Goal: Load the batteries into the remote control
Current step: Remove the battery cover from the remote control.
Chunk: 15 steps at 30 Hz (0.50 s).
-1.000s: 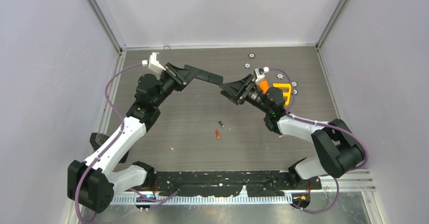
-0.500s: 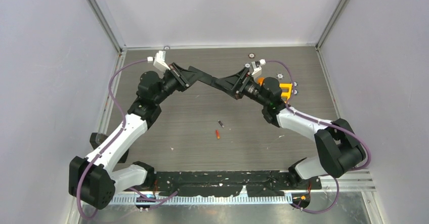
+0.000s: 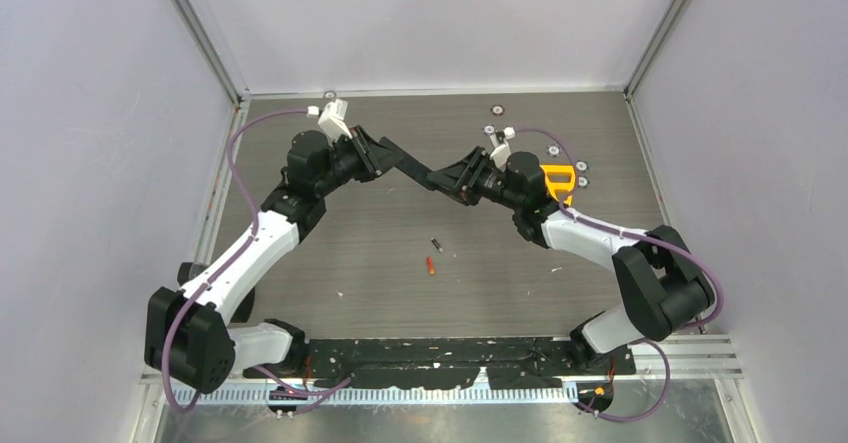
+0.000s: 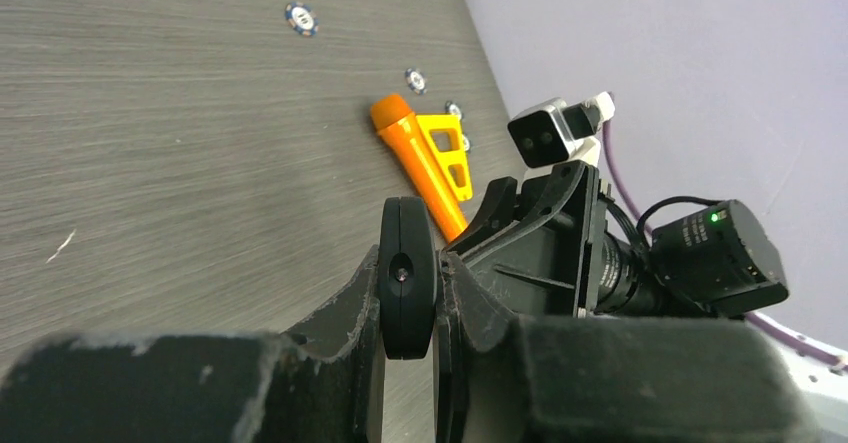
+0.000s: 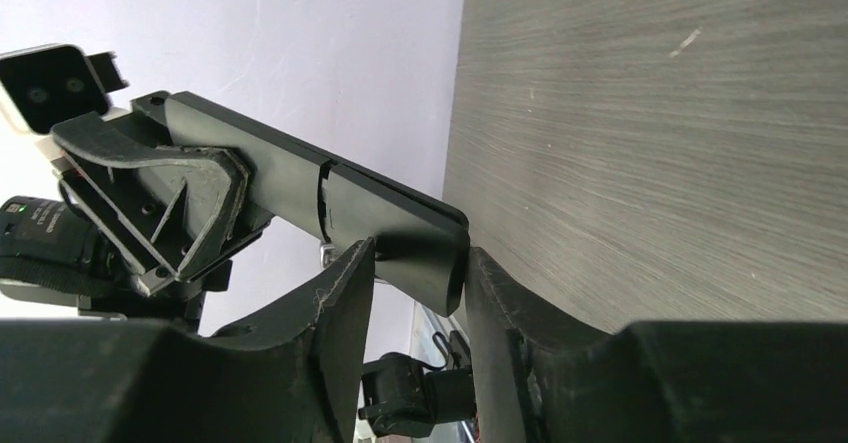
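1. Black matte plastic is between the fingers of both my grippers. The remote control [image 5: 390,218] is held in the air between my two arms, over the far middle of the table [image 3: 350,263], and touches nothing but my fingers.
2. My left gripper [image 4: 408,288] is closed on one end of it. From the left wrist view I see the bar edge-on, thin and upright, with one finger pressed against each flat face.
3. My right gripper [image 5: 415,263] is closing on the other end. Its jaws are narrowed around the bar, with a gap still showing between the left finger and the bar's face.
4. From the right wrist view a seam crosses the bar partway along, between my two grips.
5. Both batteries lie loose on the table, nearer my bases than the remote and well below it in the top view. Neither is in a grip.
6. The dark grey battery [image 3: 436,245] lies farther from my bases. The red-orange battery [image 3: 430,266] is just beside it on the near side, and the two are apart.
7. Beyond my right gripper the orange flashlight [image 4: 420,163] lies flat, close against the yellow frame [image 4: 450,158]. My right gripper hides its near end in the left wrist view.
8. Several small round discs [image 4: 300,18] sit scattered toward the far edge of the table.
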Available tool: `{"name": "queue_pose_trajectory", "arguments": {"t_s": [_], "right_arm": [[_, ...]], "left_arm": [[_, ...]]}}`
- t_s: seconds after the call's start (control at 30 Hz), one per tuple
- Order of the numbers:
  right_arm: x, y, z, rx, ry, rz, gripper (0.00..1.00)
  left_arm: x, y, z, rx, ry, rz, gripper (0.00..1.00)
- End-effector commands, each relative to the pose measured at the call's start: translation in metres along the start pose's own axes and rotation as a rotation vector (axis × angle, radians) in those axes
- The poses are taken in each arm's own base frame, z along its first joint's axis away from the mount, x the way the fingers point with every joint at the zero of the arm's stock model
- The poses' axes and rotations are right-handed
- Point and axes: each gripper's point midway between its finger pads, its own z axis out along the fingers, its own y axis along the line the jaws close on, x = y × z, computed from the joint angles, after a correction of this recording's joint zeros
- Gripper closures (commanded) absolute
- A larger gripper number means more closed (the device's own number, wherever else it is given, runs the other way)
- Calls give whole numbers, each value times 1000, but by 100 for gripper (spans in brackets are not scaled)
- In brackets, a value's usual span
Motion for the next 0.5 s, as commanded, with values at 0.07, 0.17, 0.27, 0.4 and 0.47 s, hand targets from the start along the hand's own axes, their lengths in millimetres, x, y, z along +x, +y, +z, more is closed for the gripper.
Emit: {"name": "queue_pose_trajectory", "arguments": {"t_s": [0.07,0.17,0.27,0.4,0.47], "right_arm": [[1,3,10,5,33,34,58],[1,-6,15,27,42,50,61],[-1,-10,20,31,45,56,65],[-7,-15,25,11,33,68,73],[-11,-11,27,-38,31,71,82]], "left_arm": [[-6,12,11,-42,-1,122,100],[1,27,16,-77,19,147,100],[6,44,20,-126,23,180,100],[14,65,25,-183,47,213,100],[17,75,27,-219,56,221,100]]}}
